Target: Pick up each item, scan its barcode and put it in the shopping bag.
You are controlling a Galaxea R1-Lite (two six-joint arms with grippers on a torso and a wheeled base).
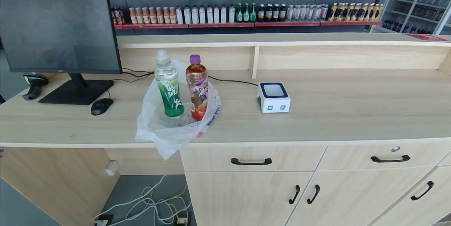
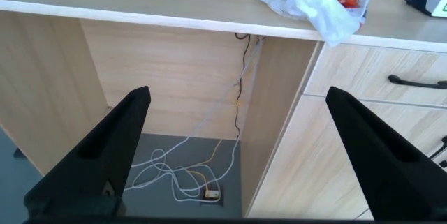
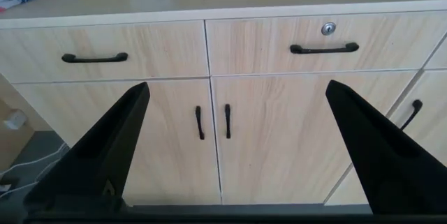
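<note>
Since both drinks already stand upright inside the thin white plastic shopping bag [image 1: 160, 132], the task looks to be at or near its end, with no loose item waiting on the pale wooden tabletop [image 1: 352, 113]. The clear plastic bottle with a green label [image 1: 170, 88] and the purple-capped bottle of reddish-brown drink [image 1: 196, 87] stand just beside each other. The bag is crumpled low around their bases, and one corner hangs over the tabletop's front edge. The left arm's jaws are spread wide and hold nothing, low in front of the open knee space under the tabletop. The right arm's jaws are likewise wide open and empty, facing the wooden drawers with black handles [image 3: 140, 42]. Any further move probably calls only for staying clear of the bag, since brushing its hanging corner could topple the tall bottles. Right of the bag and apart from it sits a small white cube-shaped barcode scanner with a dark-rimmed window on top [image 1: 273, 97]. On the bag's other side are a black monitor [image 1: 60, 32], a black mouse [image 1: 102, 106] and a black handheld scanner [image 1: 33, 87]. Shelves of bottled drinks [image 1: 246, 13] line the wall behind.
</note>
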